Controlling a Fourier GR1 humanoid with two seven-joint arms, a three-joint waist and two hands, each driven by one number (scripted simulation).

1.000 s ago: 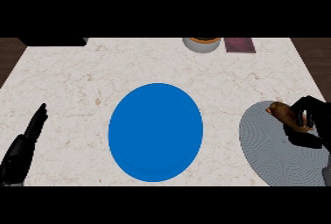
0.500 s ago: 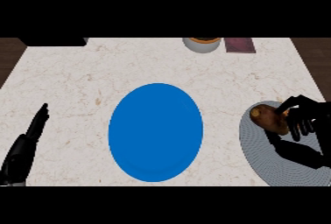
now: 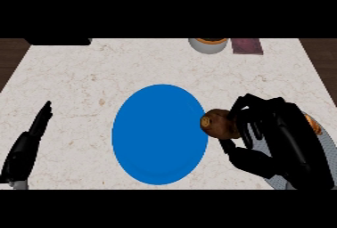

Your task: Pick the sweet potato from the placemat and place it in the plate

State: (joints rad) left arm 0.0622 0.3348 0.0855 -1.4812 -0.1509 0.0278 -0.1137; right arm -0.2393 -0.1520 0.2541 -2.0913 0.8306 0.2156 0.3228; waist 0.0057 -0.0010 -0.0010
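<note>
at the lower left the left hand (image 3: 30, 142) rests on the bench (image 3: 79, 80), fingers straight. mid-frame lies the blue plate (image 3: 160, 133). the sweet potato (image 3: 217, 124) has come left off the grey placemat (image 3: 328, 151) within the last second and is now right at the plate's right rim, so the carry looks nearly done and only the setting down remains. its blunt end points left, with the long axis roughly across the frame. the right hand (image 3: 276, 133) curls round its far end, hiding it.
</note>
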